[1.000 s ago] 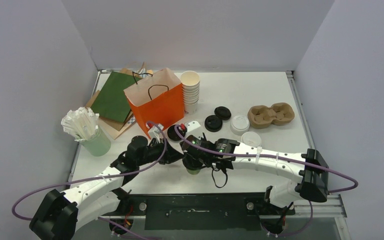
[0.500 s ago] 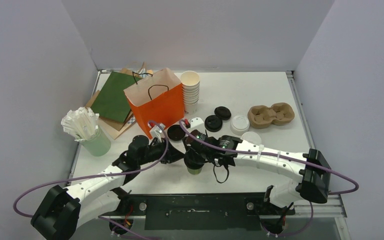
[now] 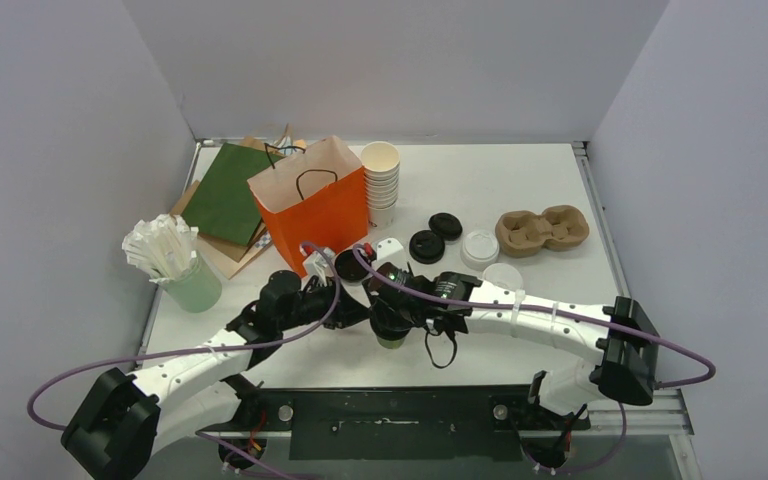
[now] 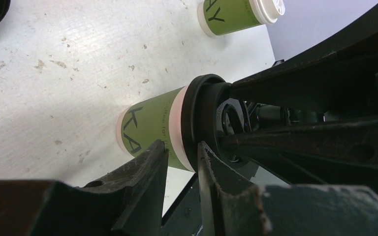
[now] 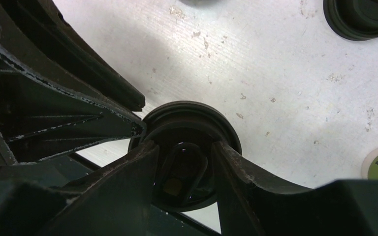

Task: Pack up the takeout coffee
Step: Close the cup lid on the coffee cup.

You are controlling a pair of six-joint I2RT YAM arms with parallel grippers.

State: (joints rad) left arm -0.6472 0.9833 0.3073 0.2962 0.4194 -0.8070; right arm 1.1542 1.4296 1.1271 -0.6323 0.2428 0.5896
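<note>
The olive-green paper cup with a black plastic lid [image 4: 150, 130] stands upright on the white table [image 3: 480, 180], close to the front edge and roughly midway between the two arms' bases, with both grippers meeting at it. The right gripper [image 5: 183, 147] comes down on the cup from above. Its fingers [image 5: 234, 169] stand partly apart with their tips on the lid's top, inside the raised rim, and they clasp nothing. The left gripper [image 4: 183, 150] reaches in from the side at lid height. Its fingers [image 4: 147, 172] leave only a narrow gap, one tip against the green wall just under the lid and the other at the lid's rim; whether they pinch the rim or merely touch it I cannot tell. A second olive-green cup with a white lid [image 4: 236, 12] stands upright farther back to the right, just beside the right arm. A loose black lid [image 3: 352, 265] lies just behind the grippers, and two more loose black lids [image 3: 427, 245] and a loose white lid [image 3: 480, 247] lie behind the right arm. Beyond them to the right sits a brown moulded-pulp cup carrier [image 3: 542, 229]. An upright orange paper bag [image 3: 310, 215] stands behind the left gripper, with a stack of lidless white cups [image 3: 381, 180] just beside it. Flat green paper bags [image 3: 225, 195] lie at the back left, and a pale green tumbler of paper-wrapped straws [image 3: 172, 262] stands at the left edge.
</note>
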